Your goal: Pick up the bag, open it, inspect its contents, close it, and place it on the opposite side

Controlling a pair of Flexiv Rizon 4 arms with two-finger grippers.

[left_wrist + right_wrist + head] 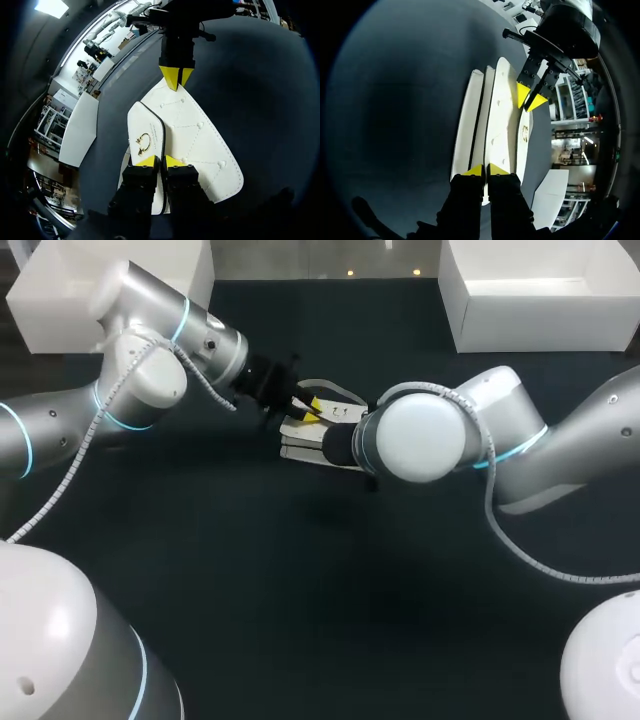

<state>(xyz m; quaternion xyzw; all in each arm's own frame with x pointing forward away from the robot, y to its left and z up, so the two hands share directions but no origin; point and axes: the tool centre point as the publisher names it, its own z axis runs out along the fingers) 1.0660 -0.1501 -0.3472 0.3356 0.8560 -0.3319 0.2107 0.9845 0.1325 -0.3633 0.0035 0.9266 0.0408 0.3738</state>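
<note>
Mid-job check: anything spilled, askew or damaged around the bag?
Nothing spilled or damaged. The bag has the left gripper and right gripper shut on its opposite ends; only its clasp flap stands slightly apart from the body.

A white studded bag (200, 135) lies on the dark surface (260, 90). The left gripper (161, 161) pinches the near edge of its flap (145, 125), just beside a gold ring clasp (143, 143). The right gripper (176, 80) nips the bag's far tip.

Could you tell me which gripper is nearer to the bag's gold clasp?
Left. The left gripper pinches the bag right beside the gold clasp; the right gripper grips its far end.
</note>
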